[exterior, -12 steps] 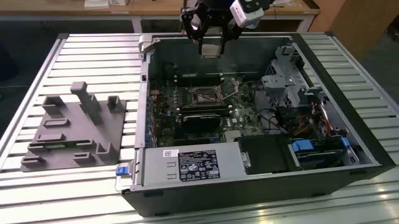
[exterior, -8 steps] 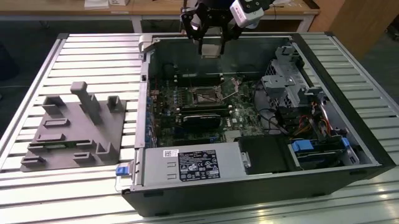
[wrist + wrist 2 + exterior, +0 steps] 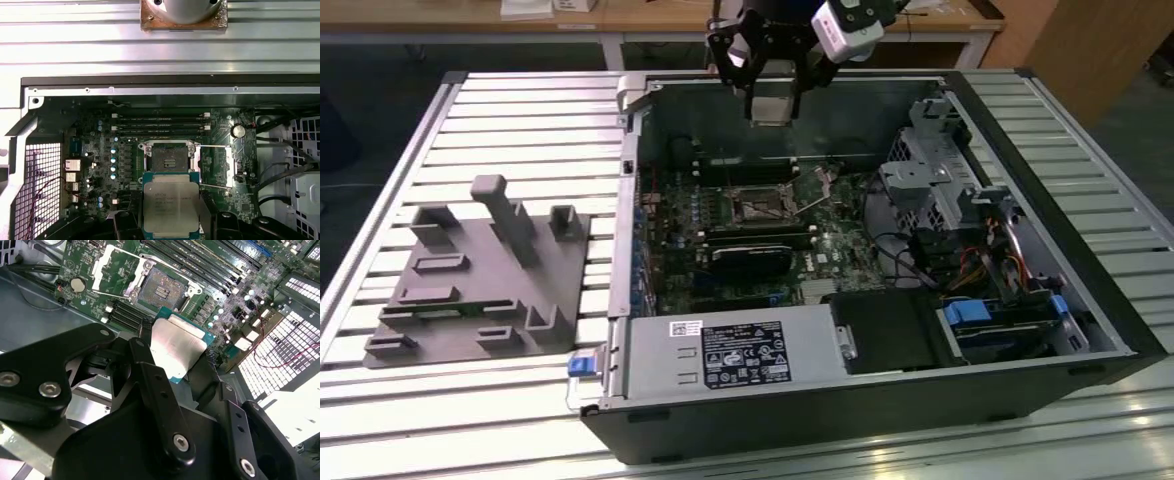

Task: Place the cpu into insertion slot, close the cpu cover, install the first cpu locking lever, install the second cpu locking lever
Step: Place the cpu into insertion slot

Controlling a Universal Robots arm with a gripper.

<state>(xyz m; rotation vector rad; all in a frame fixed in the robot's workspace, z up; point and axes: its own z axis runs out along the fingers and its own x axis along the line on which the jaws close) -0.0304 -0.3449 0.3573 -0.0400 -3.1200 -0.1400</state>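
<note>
Cpu [image 3: 170, 202] is clamped in my gripper [image 3: 771, 110]; my arm [image 3: 781, 30] hangs over the open computer case [image 3: 881, 412], holding it above the insertion slot [image 3: 170, 161], not touching.

insertion slot [image 3: 170, 161] unobstructed, cpu cover [image 3: 104, 261] lying aside

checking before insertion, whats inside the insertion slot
The insertion slot holds no chip, just its dark contact bed. The cpu hides one edge in the first wrist view.

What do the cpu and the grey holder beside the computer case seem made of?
The cpu: dull silver top with a soft sheen, likely metal, on a greenish board rim. The grey holder: matte, even grey, probably plastic, though painted metal is possible.
</note>
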